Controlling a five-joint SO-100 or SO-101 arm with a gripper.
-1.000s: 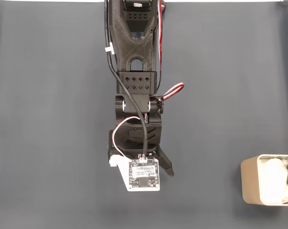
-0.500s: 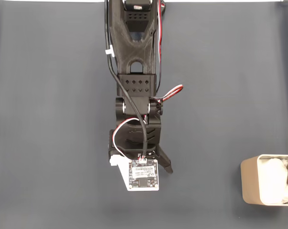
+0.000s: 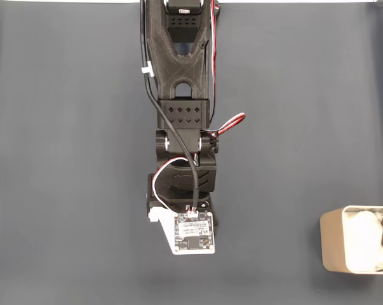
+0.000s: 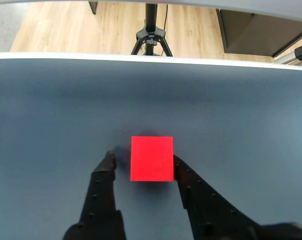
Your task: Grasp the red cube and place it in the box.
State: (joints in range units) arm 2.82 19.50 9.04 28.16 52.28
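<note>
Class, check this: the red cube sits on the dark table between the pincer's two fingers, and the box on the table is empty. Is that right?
Not quite. The box is not empty: the fixed view shows white padding inside it. The rest stands: in the wrist view the red cube sits on the dark table between the fingers of the pincer.

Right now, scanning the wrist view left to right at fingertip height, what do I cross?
Bare dark table → left finger → a narrow gap of mat → red cube → right finger, against the cube's right edge → bare table again.
</note>
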